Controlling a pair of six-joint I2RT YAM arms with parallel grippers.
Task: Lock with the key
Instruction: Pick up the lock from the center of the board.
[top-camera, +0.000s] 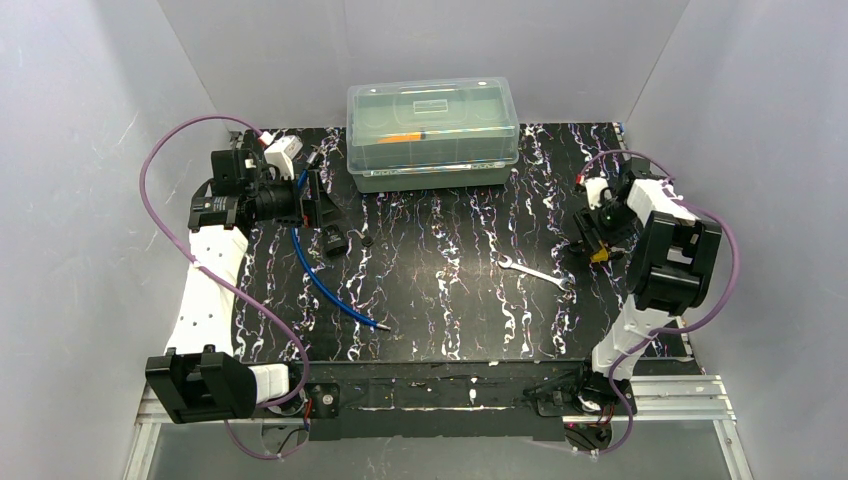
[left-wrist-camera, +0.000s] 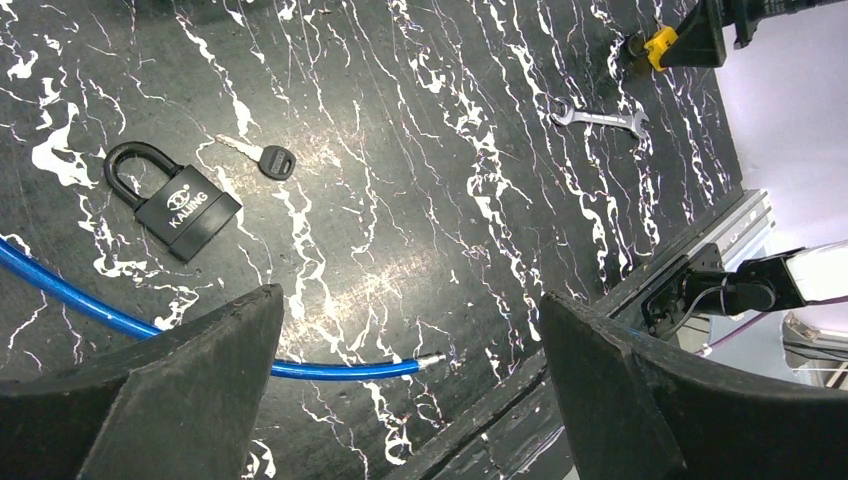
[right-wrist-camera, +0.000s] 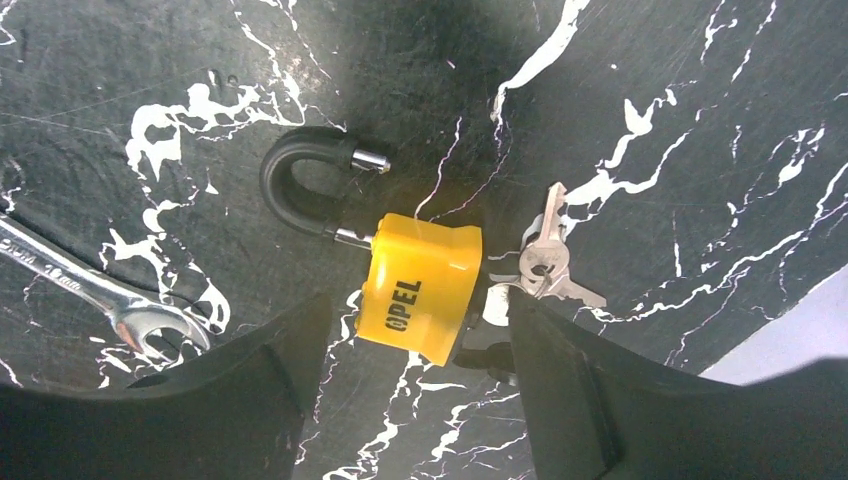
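Right gripper (right-wrist-camera: 418, 300) gapes wide astride the yellow padlock (right-wrist-camera: 425, 265), key bunch (right-wrist-camera: 545, 262) just beside, wrench (right-wrist-camera: 90, 295) nearby.

Left arm (top-camera: 212, 290) stretched forward along left side, wrist turned inward, left gripper (left-wrist-camera: 410, 300) jaws spread wide, raised off surface. Right arm (top-camera: 660, 255) elbow raised, wrist pitched steeply down, right gripper (right-wrist-camera: 418, 303) jaws parted, tips near surface.

The black padlock (left-wrist-camera: 187, 212) body carries the white brand marking "KAIJING", the yellow padlock (right-wrist-camera: 420, 290) body carries the black marking "OPEL", and the stamped marking on the wrench (right-wrist-camera: 90, 290) handle is too blurred to read.
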